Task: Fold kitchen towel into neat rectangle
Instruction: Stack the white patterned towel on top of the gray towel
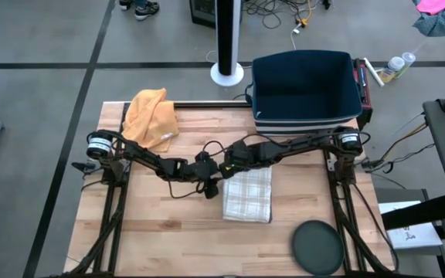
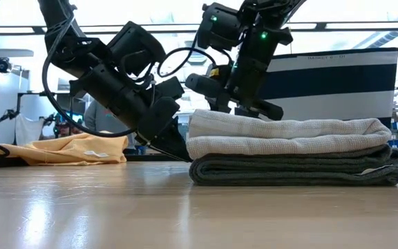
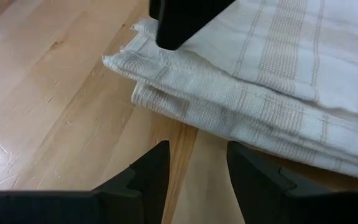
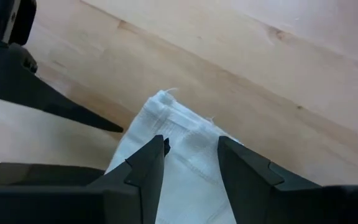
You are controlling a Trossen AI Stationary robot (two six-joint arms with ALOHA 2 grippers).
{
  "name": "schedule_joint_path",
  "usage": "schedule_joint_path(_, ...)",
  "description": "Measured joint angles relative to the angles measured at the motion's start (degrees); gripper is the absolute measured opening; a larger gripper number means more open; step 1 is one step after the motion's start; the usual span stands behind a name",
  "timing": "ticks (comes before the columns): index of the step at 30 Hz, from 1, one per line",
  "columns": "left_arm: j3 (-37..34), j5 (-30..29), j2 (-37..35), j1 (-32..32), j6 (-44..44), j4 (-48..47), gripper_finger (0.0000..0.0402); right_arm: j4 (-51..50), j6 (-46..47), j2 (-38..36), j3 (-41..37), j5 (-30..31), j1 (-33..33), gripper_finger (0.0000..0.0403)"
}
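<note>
Your kitchen towel (image 1: 248, 194) lies folded into a thick rectangular stack near the middle of the counter (image 1: 161, 232), pale checked cloth on top and, in the low view, darker grey layers beneath. Both arms meet at its far left corner. Your left gripper (image 3: 194, 180) sits low on the bare wood just beside the towel's left edge; its jaws stand apart with only counter between them, and the stacked folds lie just ahead of the tips, not touching. Your right gripper (image 4: 191, 158) hovers over that same corner from above; its jaws are also apart, straddling the white hemmed corner, though you cannot tell from these views whether the tips actually press the cloth. Nothing is clamped in either one. In the low view the right gripper hangs just above the top layer while the left one slants down to the counter at the stack's side. An orange cloth (image 1: 151, 116) lies bunched at the counter's far left corner, well apart, a dark bin (image 1: 306, 89) stands at the far edge, and a dark round disc (image 1: 317, 247) rests near the front right.
</note>
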Motion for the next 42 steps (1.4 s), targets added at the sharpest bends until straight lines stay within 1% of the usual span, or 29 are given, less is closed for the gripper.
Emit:
schedule_joint_path(6,0.0,0.0,0.0,0.0,0.0,0.0,0.0152,1.2,-0.2,0.0,-0.1,-0.1,0.2,0.0148)
schedule_joint_path(10,0.0,0.0,0.0,0.0,0.1,-0.6,0.0152,1.7,0.1,1.8,-0.1,-1.2,0.2,0.0140)
schedule_joint_path(14,-0.2,0.0,0.1,0.0,0.1,-0.7,0.0152,1.8,0.2,2.9,-0.1,-0.3,0.6,0.0128)
schedule_joint_path(19,-0.4,0.0,0.1,0.0,0.1,-0.3,0.0152,1.4,0.2,2.4,-0.1,1.0,0.8,0.0108)
schedule_joint_path(25,-0.4,0.0,0.0,0.0,0.2,0.6,0.0152,0.8,-0.7,1.3,0.0,1.0,0.9,0.0081)
schedule_joint_path(35,-0.4,0.0,0.0,0.0,0.2,0.6,0.0152,0.8,-3.9,1.3,0.5,1.0,0.9,0.0007)
schedule_joint_path(42,-0.4,0.0,0.0,0.0,0.2,0.5,0.0152,1.0,-6.1,1.3,4.6,0.9,2.4,0.0002)
